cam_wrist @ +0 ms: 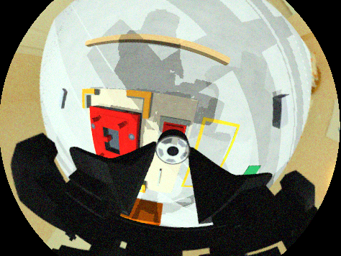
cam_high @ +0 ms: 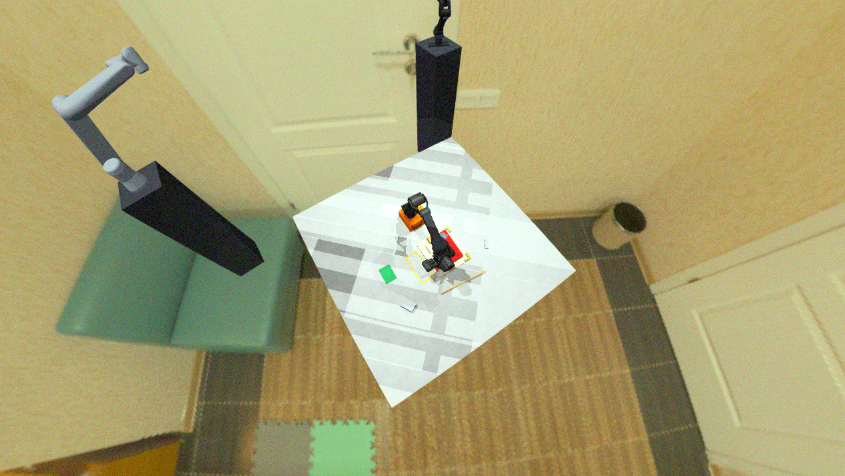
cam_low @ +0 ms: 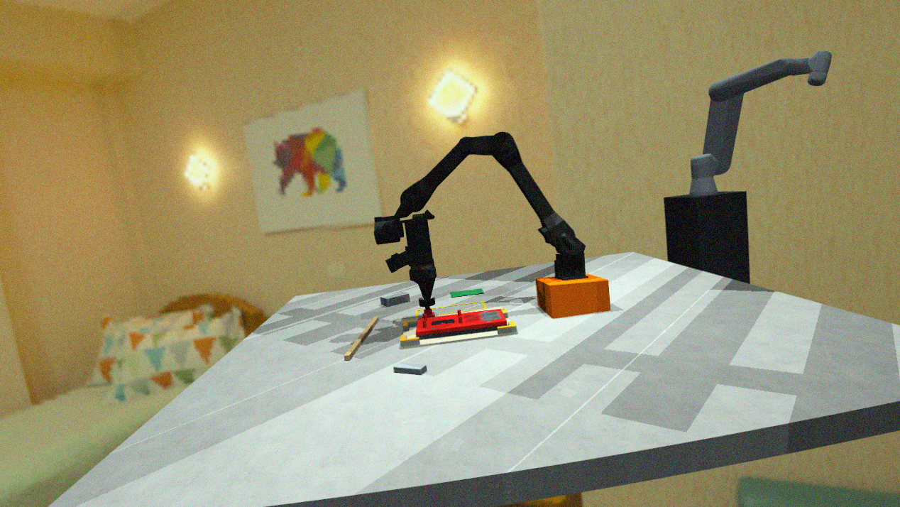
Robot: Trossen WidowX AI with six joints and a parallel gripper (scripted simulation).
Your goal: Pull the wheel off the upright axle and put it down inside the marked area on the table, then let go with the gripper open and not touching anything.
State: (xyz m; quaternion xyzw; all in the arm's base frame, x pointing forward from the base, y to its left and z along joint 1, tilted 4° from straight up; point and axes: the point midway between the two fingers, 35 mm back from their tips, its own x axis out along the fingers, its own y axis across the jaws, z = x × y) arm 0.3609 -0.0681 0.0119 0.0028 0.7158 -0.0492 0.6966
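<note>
in the wrist view we see the gripper (cam_high: pixel 437 266) (cam_low: pixel 426 303) (cam_wrist: pixel 173 147) closed partway, its fingertips on either side of the pale grey wheel (cam_wrist: pixel 160 157), holding it. the wheel's round hub face is turned to the camera, its axis running roughly along the fingers. we see it above the pale board (cam_wrist: pixel 163 176), outside the yellow outline (cam_wrist: pixel 232 142) (cam_high: pixel 413 272). the red block (cam_high: pixel 454 248) (cam_low: pixel 463 322) (cam_wrist: pixel 119 126) stands beside one finger; the wooden strip (cam_high: pixel 463 282) (cam_low: pixel 360 339) (cam_wrist: pixel 158 39) lies well apart. we cannot tell whether the wheel clears the axle.

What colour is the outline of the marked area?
Yellow; the wrist view shows the marked area best.
</note>
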